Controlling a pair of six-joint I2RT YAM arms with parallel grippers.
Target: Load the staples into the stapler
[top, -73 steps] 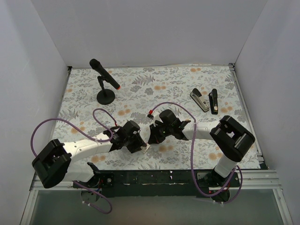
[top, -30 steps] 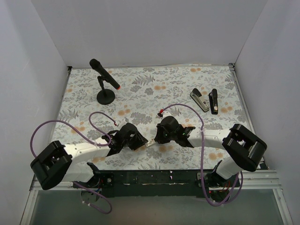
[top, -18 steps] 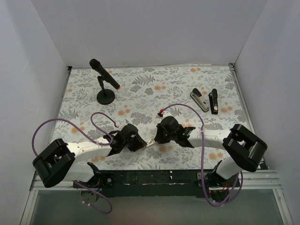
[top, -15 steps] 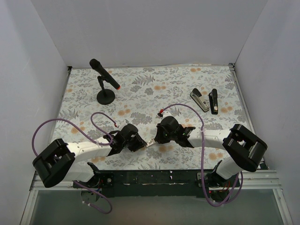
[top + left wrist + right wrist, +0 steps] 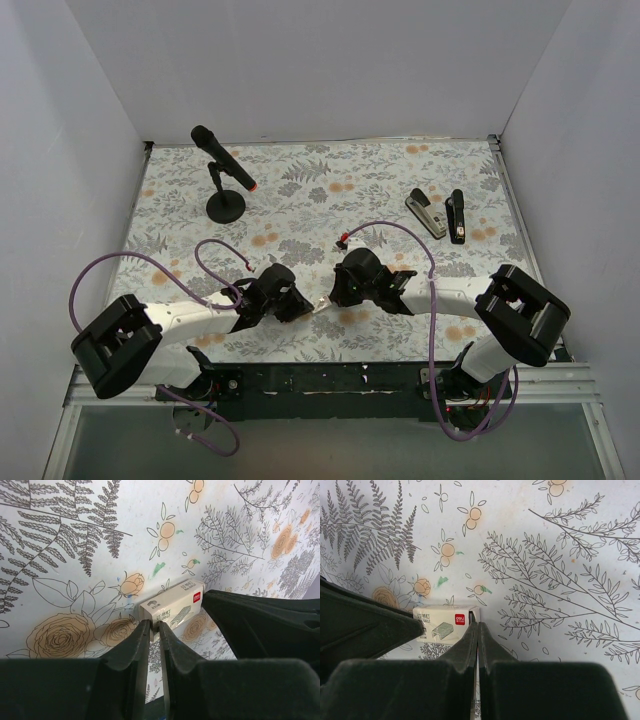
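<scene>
The staples box (image 5: 322,303) sits worked from both ends, near centre of the table (image 5: 380,180).
The left gripper (image 5: 154,626), narrowed to a slit, nips one end; the right gripper (image 5: 475,625), fingers pressed together, touches the other, its grip unclear. The stapler (image 5: 427,215) lies open at far right.

one stapler (image 5: 427,215), one staple box (image 5: 172,607), one microphone (image 5: 222,175)
</scene>
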